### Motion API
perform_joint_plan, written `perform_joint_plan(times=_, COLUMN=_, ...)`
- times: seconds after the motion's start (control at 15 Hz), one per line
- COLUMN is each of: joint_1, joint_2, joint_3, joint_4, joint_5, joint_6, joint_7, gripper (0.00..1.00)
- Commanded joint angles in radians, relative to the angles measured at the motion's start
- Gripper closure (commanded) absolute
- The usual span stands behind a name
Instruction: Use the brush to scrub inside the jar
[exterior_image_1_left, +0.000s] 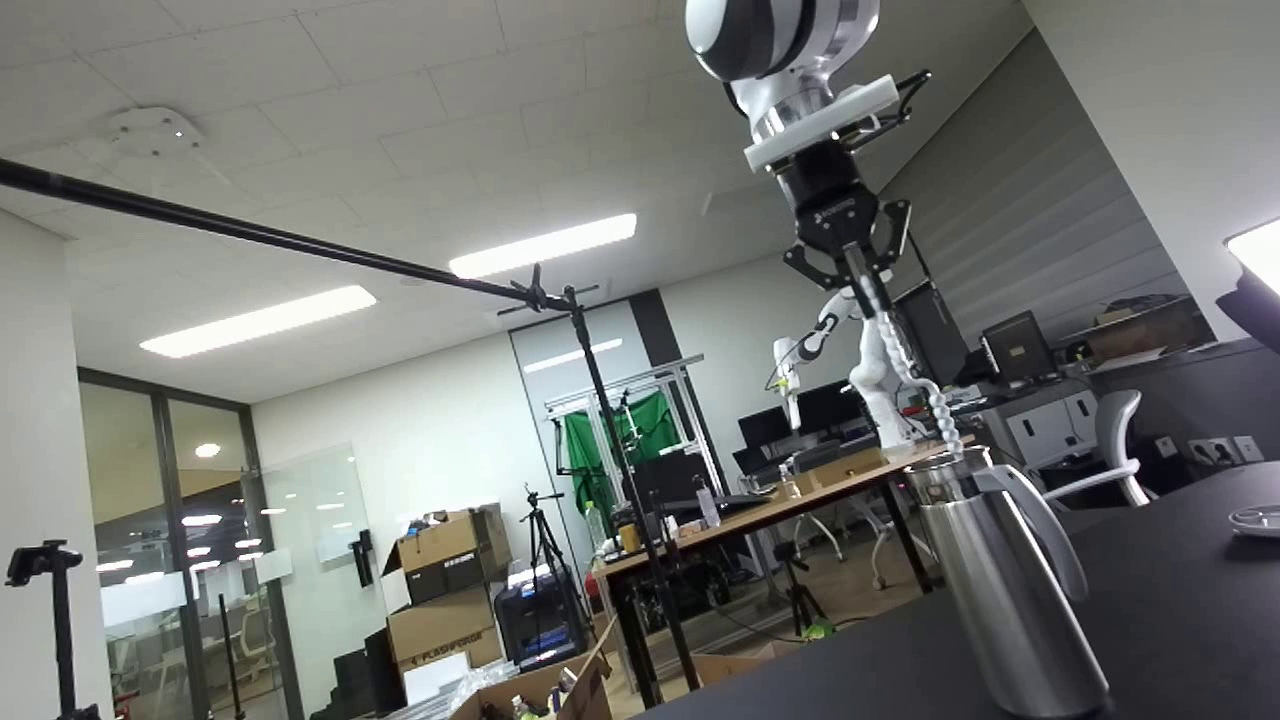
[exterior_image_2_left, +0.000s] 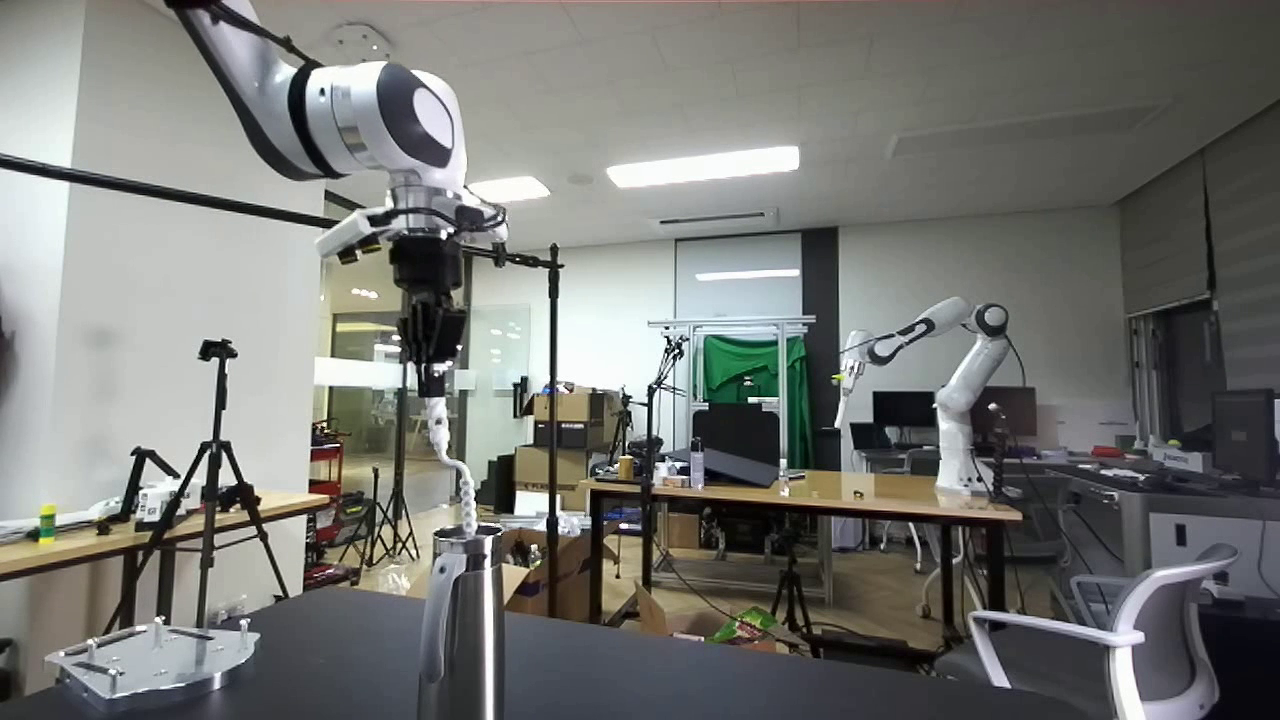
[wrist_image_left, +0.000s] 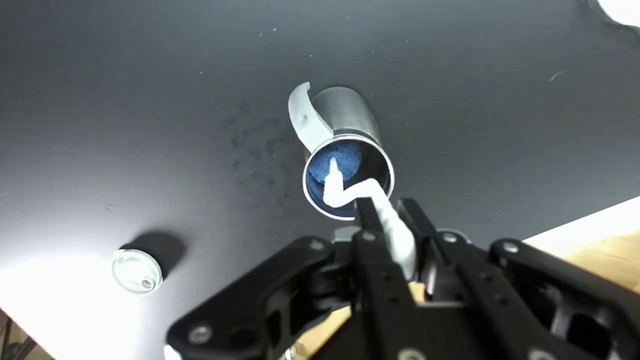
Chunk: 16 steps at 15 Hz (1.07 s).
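Note:
The jar, a tall grey metal jug with a side handle, stands upright on the black table in both exterior views (exterior_image_1_left: 1005, 605) (exterior_image_2_left: 485, 630). The wrist view looks down into the jar (wrist_image_left: 347, 110). The brush is a white kinked, beaded stick (exterior_image_1_left: 903, 362) (exterior_image_2_left: 466, 485). Its lower end goes through the jar mouth. In the wrist view the brush (wrist_image_left: 334, 190) ends in a blue spongy head inside the jar; its depth cannot be told. My gripper (exterior_image_1_left: 866, 285) (exterior_image_2_left: 430, 388) is above the jar, shut on the brush's upper handle. In the wrist view the fingers (wrist_image_left: 389, 206) flank the handle.
A round white lid (wrist_image_left: 137, 271) lies on the black table (wrist_image_left: 200, 150). A silver plate with pegs (exterior_image_2_left: 160, 660) lies on the table at the left of an exterior view. A black pole stand (exterior_image_2_left: 553, 420) and a white chair (exterior_image_2_left: 1160, 640) stand beyond.

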Motion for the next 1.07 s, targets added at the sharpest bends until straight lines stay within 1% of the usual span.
perform_joint_plan(times=0.0, joint_1=-0.034, joint_2=0.036, joint_3=-0.009, joint_4=-0.085, joint_5=0.001, joint_6=0.147, joint_7=-0.068, gripper=0.96)
perform_joint_plan(times=0.2, joint_1=-0.037, joint_2=0.096, joint_3=-0.01, joint_4=-0.117, joint_5=0.001, joint_6=0.242, joint_7=-0.098, gripper=0.96)
perform_joint_plan(times=0.33, joint_1=-0.028, joint_2=0.115, joint_3=-0.007, joint_4=-0.123, joint_5=0.011, joint_6=0.271, joint_7=-0.127, gripper=0.96)
perform_joint_plan(times=0.47, joint_1=-0.019, joint_2=0.102, joint_3=-0.002, joint_4=-0.121, joint_5=0.013, joint_6=0.273, joint_7=-0.155, gripper=0.96)
perform_joint_plan(times=0.53, joint_1=-0.017, joint_2=0.086, joint_3=0.001, joint_4=-0.12, joint_5=0.018, joint_6=0.264, joint_7=-0.175, gripper=0.96)
perform_joint_plan(times=0.87, joint_1=-0.021, joint_2=-0.031, joint_3=0.004, joint_4=-0.09, joint_5=0.012, joint_6=0.094, joint_7=-0.237, gripper=0.96)
perform_joint_plan(times=1.0, joint_1=-0.03, joint_2=-0.064, joint_3=0.003, joint_4=-0.079, joint_5=0.02, joint_6=0.047, joint_7=-0.256, gripper=0.96)
